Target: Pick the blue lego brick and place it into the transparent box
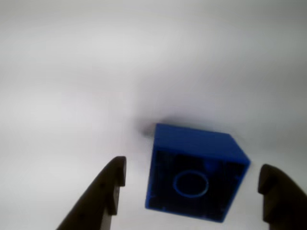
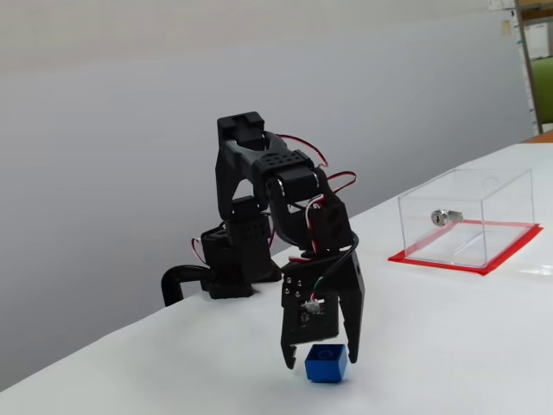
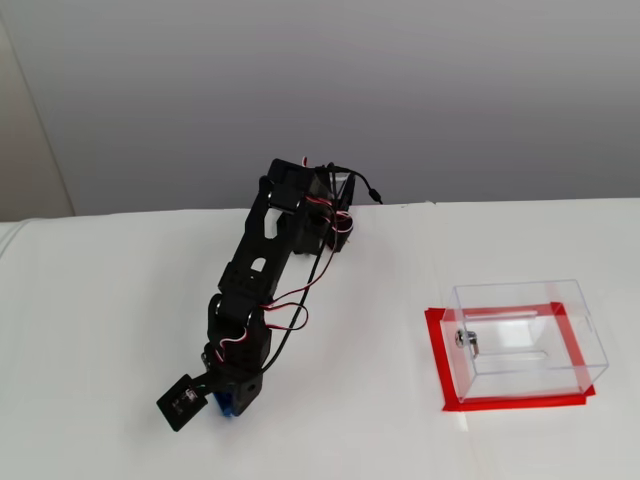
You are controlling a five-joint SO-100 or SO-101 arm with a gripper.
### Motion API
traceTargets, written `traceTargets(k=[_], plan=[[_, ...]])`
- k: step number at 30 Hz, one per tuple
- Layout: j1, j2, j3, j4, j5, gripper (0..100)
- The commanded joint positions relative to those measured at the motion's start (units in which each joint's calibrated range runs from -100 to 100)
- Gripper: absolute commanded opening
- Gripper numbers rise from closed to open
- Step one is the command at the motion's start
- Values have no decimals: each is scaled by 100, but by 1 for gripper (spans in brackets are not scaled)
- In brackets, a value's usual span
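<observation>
- Two black fingers of my gripper (image 1: pixel 192 184) stand wide apart in the wrist view, one on each side of the small bright-blue plastic lego brick (image 1: pixel 194 172), with clear white table showing between each finger and the brick. I hold nothing yet.
- The brick sits on the white tabletop (image 2: pixel 449 346) directly between my fingertips and slightly ahead of them. In a fixed view the gripper (image 2: pixel 318 356) hangs straight down over the brick (image 2: pixel 327 363), tips close to the table on both sides of it.
- The brick is roughly cubic, so it has no real long axis to speak of. In the wrist view it looks slightly turned against my finger line, one corner pointing right, so I judge the pads may meet it a little off square when I close.
- The clear acrylic box with the red tape around its base stands well apart from me, to the right in both fixed views, its silver lock showing on one wall.
- Hard to make out: in a fixed view from above, my wrist covers nearly all of the brick (image 3: pixel 225 405), only a sliver of blue shows. The wrist view is soft and cuts my fingers off at the bottom edge. I cannot tell whether the box is open on top.
</observation>
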Motion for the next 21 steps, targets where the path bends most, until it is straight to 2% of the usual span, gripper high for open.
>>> traceTargets(k=[1, 9, 14, 21], plan=[[47, -92, -291, -88, -107, 31], [2, -92, -282, -88, -107, 30], [-5, -92, -273, -80, -107, 18], [-5, -84, -264, -54, -107, 15]])
